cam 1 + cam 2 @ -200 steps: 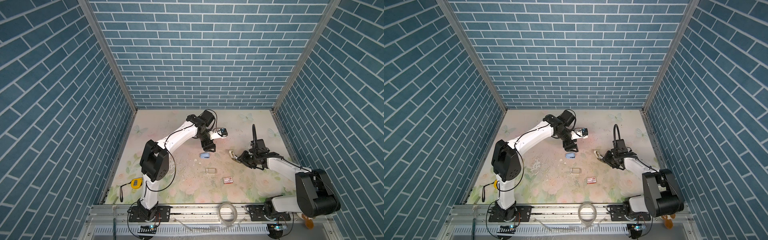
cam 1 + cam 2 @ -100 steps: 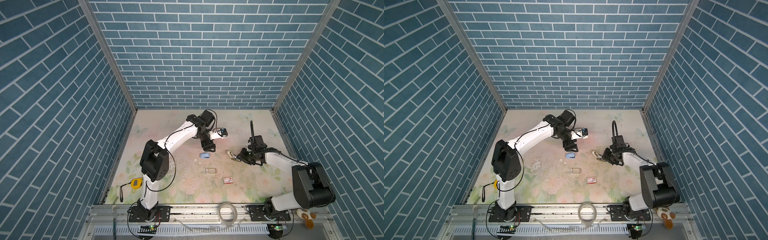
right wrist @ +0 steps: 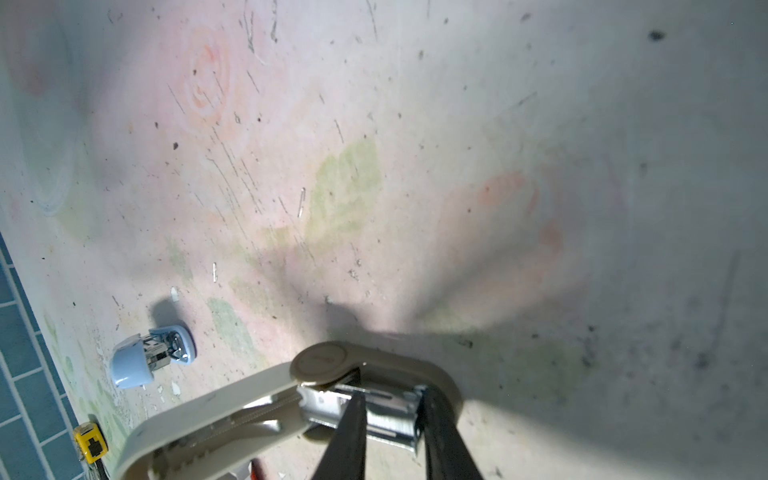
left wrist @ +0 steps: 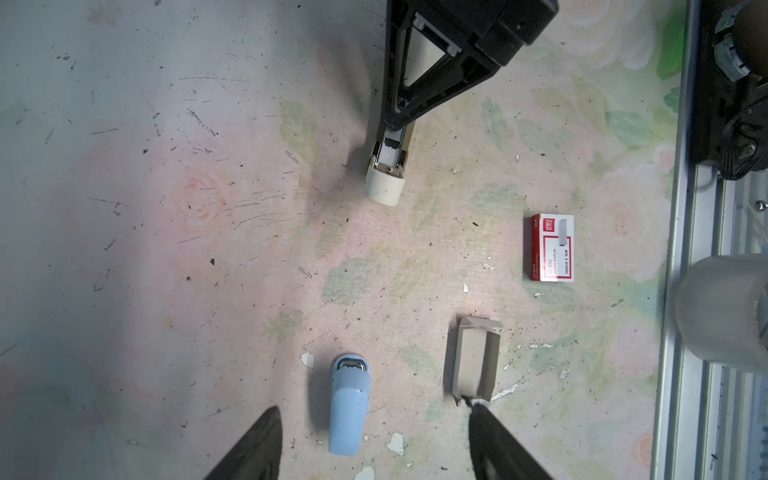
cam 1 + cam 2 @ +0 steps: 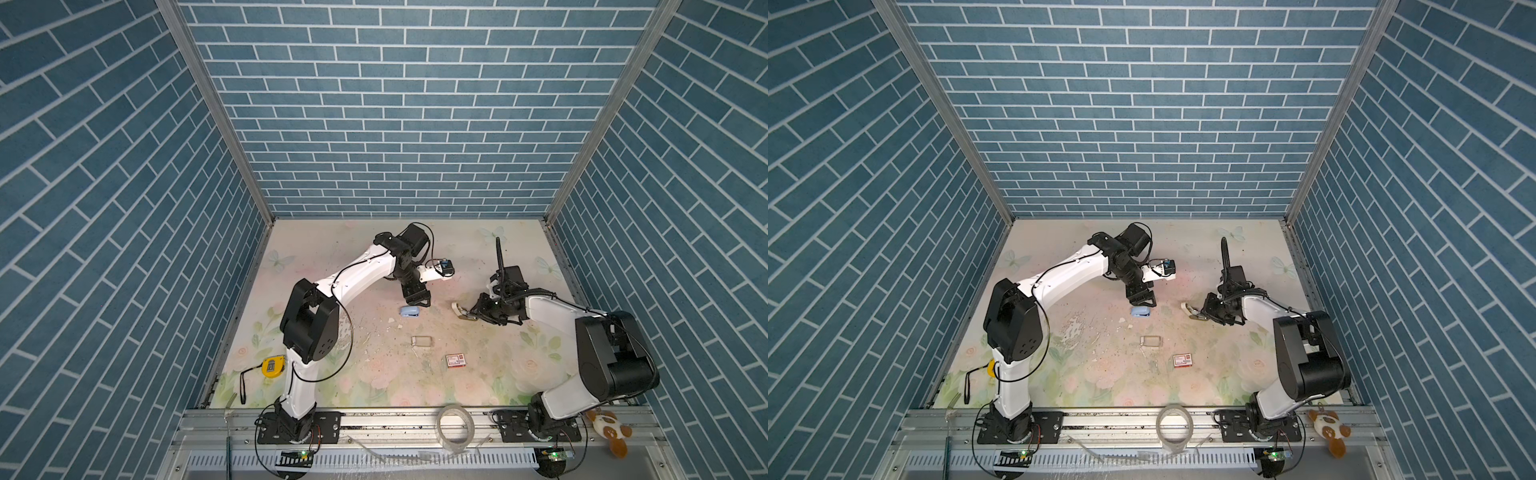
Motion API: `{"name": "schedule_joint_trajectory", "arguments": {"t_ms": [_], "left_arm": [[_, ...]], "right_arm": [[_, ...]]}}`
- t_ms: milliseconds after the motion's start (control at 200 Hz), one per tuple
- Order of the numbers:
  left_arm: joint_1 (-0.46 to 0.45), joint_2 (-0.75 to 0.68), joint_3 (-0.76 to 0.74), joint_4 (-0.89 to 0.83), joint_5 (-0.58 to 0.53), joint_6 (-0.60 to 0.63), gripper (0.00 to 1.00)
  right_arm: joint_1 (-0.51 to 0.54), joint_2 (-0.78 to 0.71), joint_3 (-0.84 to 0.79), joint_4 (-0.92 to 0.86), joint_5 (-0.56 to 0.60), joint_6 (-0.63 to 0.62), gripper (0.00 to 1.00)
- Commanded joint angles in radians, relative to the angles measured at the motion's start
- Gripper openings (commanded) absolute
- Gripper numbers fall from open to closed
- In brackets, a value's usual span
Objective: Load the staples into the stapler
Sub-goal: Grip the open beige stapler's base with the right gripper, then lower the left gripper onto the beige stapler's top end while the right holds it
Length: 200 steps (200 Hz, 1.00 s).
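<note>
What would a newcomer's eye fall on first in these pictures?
The right gripper, right of centre on the floral table, clamps a beige stapler swung open, its metal channel exposed. Across the middle, the left gripper hangs open over a small light blue stapler. A white-and-red box lies nearer the front, apart from both.

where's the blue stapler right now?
In both top views the blue stapler lies near the middle of the table, just under the open left gripper. Its nearest neighbour is the grey cardboard tray, toward the front edge.
</note>
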Motion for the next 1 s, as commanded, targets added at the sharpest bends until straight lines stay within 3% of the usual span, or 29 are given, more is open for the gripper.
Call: {"name": "schedule_joint_trajectory", "arguments": {"t_ms": [0,480,765,995], "left_arm": [[-0.005,0.025,-0.018,0.025,0.039,-0.011,0.72],[-0.068,0.090,-0.011,0.091,-0.016,0.020,0.69],[-0.086,0.148,0.033,0.092,-0.029,0.069,0.66],[-0.102,0.197,0.096,0.077,-0.034,0.085,0.60]], "right_arm": [[0.003,0.021,0.017,-0.002,-0.042,-0.036,0.25],[0.062,0.086,0.068,-0.001,-0.083,-0.046,0.27],[0.049,-0.046,0.051,-0.020,0.007,0.005,0.32],[0.004,-0.134,-0.010,-0.023,-0.011,0.029,0.30]]}}
